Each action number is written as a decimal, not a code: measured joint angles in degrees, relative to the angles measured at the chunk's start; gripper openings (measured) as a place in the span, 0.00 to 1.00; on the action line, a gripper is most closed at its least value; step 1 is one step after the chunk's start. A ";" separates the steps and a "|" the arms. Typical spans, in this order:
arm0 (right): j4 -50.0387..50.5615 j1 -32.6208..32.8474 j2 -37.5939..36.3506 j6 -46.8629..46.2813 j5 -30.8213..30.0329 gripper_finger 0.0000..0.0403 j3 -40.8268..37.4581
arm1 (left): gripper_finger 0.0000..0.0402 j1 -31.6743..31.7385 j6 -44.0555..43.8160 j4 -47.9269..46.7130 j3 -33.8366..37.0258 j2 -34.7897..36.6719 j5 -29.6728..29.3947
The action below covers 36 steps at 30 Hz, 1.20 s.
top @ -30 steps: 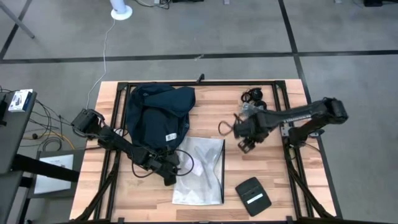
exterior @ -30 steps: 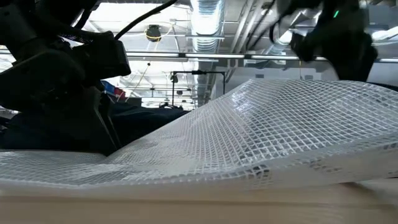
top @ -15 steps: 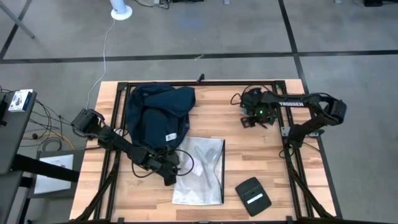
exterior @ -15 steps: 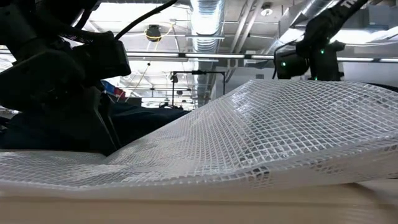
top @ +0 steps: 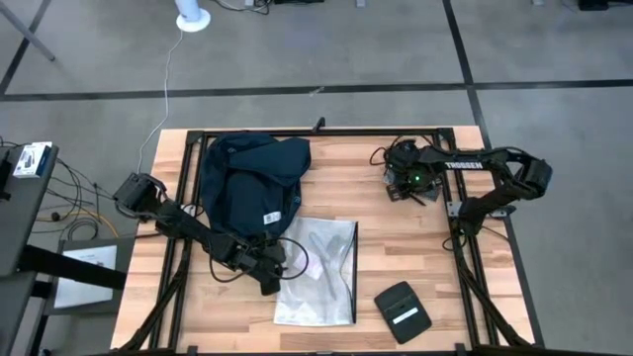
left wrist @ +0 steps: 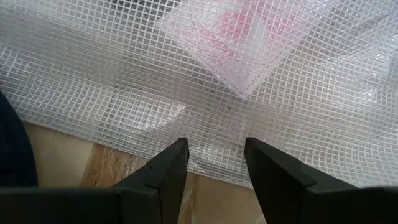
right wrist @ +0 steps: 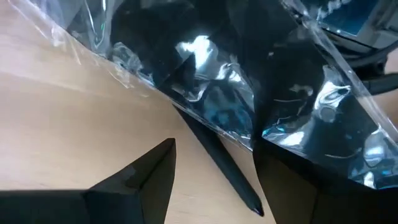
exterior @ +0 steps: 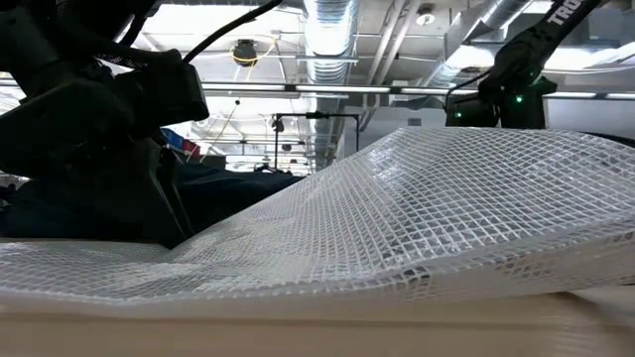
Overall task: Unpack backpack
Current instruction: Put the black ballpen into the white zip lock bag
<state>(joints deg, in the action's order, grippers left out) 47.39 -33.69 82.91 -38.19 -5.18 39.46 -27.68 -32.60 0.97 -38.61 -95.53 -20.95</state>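
High view: backpack (top: 249, 186) just beside left gripper (top: 280, 265).

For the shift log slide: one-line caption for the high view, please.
Left gripper open at the mesh pouch beside the backpack; right gripper open at the clear plastic bag.

The right gripper (top: 400, 184) is now sitting over the clear plastic bag (right wrist: 249, 93) at the table's (top: 346, 178) far right, having swung there from mid-table, fingers parted.
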 joint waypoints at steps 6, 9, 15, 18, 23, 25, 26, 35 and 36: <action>-0.57 1.95 -0.17 0.74 1.26 0.46 -1.78 | 0.38 0.00 -0.02 0.00 0.00 0.00 0.08; -0.48 4.50 -0.15 0.61 1.03 0.38 -1.85 | 0.38 0.00 -0.04 0.00 0.00 0.00 0.11; -0.43 9.94 -0.11 -0.71 1.08 0.15 -1.93 | 0.38 -0.02 -0.38 0.02 0.00 0.00 0.11; -0.03 11.73 -0.11 -1.59 1.06 0.04 -1.94 | 0.38 -0.02 -0.45 0.03 0.00 0.00 0.11; 1.11 14.29 0.05 -4.31 1.61 0.04 -1.23 | 0.38 -0.02 -0.50 0.04 0.00 0.00 0.13; 2.61 15.65 0.17 -4.92 3.78 0.04 -0.05 | 0.38 -0.02 -0.50 0.04 0.00 0.00 0.13; 3.03 16.37 0.15 -4.90 3.91 0.03 0.84 | 0.38 -0.02 -0.50 0.04 0.00 0.00 0.15; 9.53 22.97 0.09 -7.31 7.61 0.01 8.95 | 0.38 0.17 -0.50 0.01 0.00 0.15 0.40; 9.65 24.44 0.09 -7.96 8.98 0.01 9.50 | 0.38 0.17 -0.56 0.00 0.00 0.15 0.39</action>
<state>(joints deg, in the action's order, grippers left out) 57.03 -9.25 83.00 -46.15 3.80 48.95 -27.51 -33.16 0.97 -38.61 -95.37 -20.56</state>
